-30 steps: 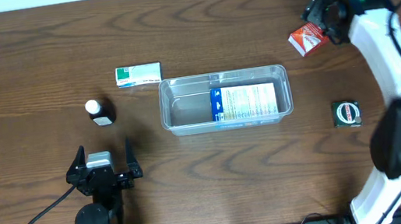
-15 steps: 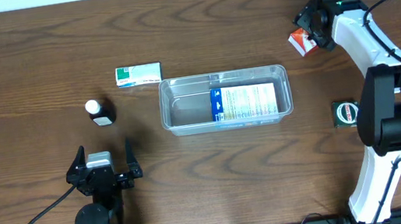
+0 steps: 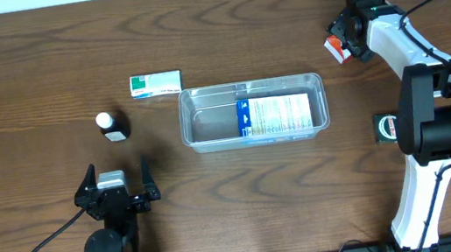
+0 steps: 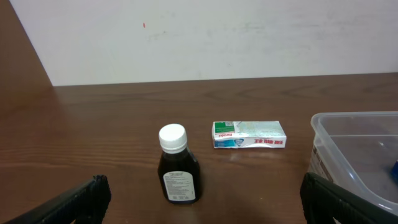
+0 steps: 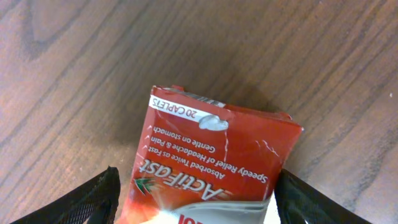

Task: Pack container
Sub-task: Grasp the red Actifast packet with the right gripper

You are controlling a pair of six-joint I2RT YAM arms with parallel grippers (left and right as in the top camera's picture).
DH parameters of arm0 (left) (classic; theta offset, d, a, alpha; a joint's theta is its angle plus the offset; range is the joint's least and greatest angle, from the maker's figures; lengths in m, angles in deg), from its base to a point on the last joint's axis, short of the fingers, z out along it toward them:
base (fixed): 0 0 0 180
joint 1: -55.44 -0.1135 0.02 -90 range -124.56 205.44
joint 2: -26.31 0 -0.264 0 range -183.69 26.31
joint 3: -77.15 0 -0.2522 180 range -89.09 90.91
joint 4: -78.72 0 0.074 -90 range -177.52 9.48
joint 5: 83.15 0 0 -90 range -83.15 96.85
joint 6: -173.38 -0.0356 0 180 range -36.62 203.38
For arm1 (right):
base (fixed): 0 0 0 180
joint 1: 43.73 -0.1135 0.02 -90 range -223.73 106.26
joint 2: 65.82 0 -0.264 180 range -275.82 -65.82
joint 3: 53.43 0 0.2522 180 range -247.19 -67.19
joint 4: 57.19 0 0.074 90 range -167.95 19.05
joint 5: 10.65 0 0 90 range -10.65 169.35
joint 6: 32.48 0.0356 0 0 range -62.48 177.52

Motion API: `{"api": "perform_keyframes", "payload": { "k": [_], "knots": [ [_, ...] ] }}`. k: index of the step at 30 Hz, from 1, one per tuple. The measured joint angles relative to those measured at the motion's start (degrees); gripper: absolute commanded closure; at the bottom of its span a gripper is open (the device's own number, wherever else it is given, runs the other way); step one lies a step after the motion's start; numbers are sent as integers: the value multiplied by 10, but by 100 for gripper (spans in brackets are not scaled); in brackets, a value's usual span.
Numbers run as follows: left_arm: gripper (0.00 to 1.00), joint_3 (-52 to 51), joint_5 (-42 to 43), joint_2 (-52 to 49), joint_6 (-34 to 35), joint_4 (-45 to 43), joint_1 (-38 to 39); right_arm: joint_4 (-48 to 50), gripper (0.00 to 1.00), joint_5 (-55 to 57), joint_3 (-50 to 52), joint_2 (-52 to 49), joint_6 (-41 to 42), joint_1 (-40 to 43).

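Over at the far right of the counter [image 3: 23, 66], the right gripper [image 3: 345, 34] has its jaws set wide and closing around a red ActiFast caplet box [image 5: 211, 162]. The wrist view shows the crumpled carton in the gap between the fingers, a shadow on the wood beneath it. Mid-counter sits the clear plastic container [image 3: 208, 124], well apart from those jaws, down and to their left, with a blue-and-white box [image 3: 274, 115] lying flat in its right half. Nearer the front edge, the left gripper [image 3: 117, 169] has its jaws spread fully apart with nothing between them; the container is ahead of it and off to its right. A dark bottle with a white cap [image 4: 178, 171] stands upright just ahead of it, and a green-and-white carton [image 4: 249, 135] lies beyond, near the container's far left corner.
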Motion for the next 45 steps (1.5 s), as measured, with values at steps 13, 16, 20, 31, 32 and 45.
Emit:
{"api": "perform_keyframes", "payload": {
  "k": [13,16,20,31,32,45],
  "knots": [
    [2,0,0,0,0,0,0,14,30,6,0,-27,0,0],
    [2,0,0,0,0,0,0,12,39,6,0,-27,-8,0],
    [2,0,0,0,0,0,0,-3,48,8,-4,-27,-32,0],
    [2,0,0,0,0,0,0,-94,43,7,-12,-12,-141,0],
    [2,0,0,0,0,0,0,-103,44,5,-12,-9,-152,1],
    [2,0,0,0,0,0,0,-159,47,-144,2,207,-269,1]
  ]
}}
